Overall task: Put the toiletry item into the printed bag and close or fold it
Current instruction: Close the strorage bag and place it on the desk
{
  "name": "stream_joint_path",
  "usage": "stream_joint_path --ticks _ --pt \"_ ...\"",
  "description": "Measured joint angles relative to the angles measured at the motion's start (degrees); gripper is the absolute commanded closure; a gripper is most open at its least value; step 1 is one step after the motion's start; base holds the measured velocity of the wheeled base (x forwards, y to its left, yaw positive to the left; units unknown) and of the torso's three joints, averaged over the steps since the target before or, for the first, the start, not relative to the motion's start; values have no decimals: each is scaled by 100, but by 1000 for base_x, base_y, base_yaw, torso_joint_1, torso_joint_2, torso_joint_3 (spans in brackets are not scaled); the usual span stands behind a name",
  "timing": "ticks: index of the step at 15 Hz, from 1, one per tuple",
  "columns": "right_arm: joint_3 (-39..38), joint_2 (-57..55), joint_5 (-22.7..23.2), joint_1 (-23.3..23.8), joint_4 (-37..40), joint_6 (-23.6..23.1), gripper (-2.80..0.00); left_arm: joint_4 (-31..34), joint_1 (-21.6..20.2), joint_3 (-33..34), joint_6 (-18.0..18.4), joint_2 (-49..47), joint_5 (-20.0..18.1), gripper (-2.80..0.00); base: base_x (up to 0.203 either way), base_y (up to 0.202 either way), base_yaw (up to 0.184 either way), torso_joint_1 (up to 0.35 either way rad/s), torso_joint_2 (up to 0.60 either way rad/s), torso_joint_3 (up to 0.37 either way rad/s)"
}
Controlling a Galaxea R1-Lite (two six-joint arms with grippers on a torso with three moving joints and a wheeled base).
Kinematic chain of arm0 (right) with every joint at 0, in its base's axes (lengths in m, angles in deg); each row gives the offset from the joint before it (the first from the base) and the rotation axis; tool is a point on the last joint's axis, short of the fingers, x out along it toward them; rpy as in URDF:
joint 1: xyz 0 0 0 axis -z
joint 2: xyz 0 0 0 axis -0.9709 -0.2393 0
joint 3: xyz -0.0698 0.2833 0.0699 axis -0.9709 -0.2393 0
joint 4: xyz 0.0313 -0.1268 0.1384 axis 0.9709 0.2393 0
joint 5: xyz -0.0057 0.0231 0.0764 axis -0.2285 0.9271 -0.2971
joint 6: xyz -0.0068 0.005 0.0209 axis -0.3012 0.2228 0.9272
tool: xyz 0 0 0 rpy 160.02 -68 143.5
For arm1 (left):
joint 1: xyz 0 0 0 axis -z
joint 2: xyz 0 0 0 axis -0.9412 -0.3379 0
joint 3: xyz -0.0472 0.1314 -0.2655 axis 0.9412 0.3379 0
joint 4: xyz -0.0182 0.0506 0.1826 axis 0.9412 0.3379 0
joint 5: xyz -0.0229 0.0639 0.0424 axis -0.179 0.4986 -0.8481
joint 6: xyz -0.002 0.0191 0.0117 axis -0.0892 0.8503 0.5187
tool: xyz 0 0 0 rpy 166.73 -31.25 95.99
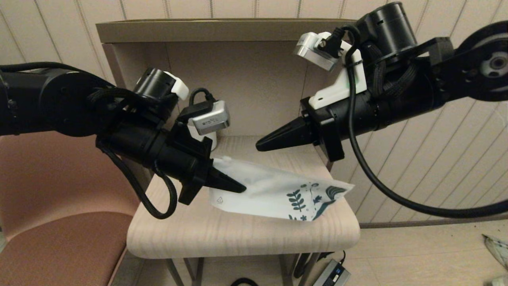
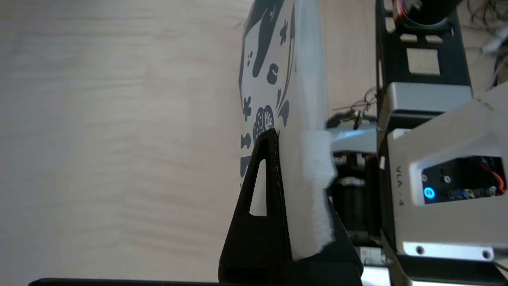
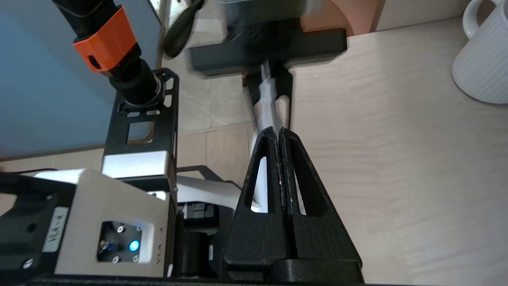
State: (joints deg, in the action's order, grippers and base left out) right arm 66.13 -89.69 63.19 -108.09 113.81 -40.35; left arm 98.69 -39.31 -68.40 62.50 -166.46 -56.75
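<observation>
The printed bag (image 1: pixel 274 190), white with dark teal leaves at its right end, is held just above the small wooden table (image 1: pixel 238 234). My left gripper (image 1: pixel 239 188) is shut on the bag's plain left end. In the left wrist view the bag (image 2: pixel 305 186) stands edge-on against one black finger (image 2: pixel 262 206). My right gripper (image 1: pixel 260 146) hovers above the bag's middle, shut and empty; its closed tips (image 3: pixel 279 133) point along the bag's edge (image 3: pixel 266 105). The toiletry item is not visible in any view.
A ribbed white mug (image 3: pixel 482 59) stands at the table's back left, mostly hidden behind my left wrist (image 1: pixel 212 142). A wooden back panel and shelf (image 1: pixel 222 31) enclose the table's rear. A pink chair (image 1: pixel 59 238) stands to the left.
</observation>
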Motion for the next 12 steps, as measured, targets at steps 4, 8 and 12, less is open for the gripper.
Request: stream_joint_path --ticks 4,8,12 --pt "-1244 320 0 91 -1019 83 -280 194 347 -217 -36 -45 484 0 0 0 0 0 0 0" --pt "-2167 748 -5 190 -2585 618 -280 224 562 -307 -65 -137 990 0 0 0 0 0 0 0" --pt "-2401 1047 2 142 -2655 707 -280 426 622 -375 -73 -153 1045 0 0 0 0 0 0 0"
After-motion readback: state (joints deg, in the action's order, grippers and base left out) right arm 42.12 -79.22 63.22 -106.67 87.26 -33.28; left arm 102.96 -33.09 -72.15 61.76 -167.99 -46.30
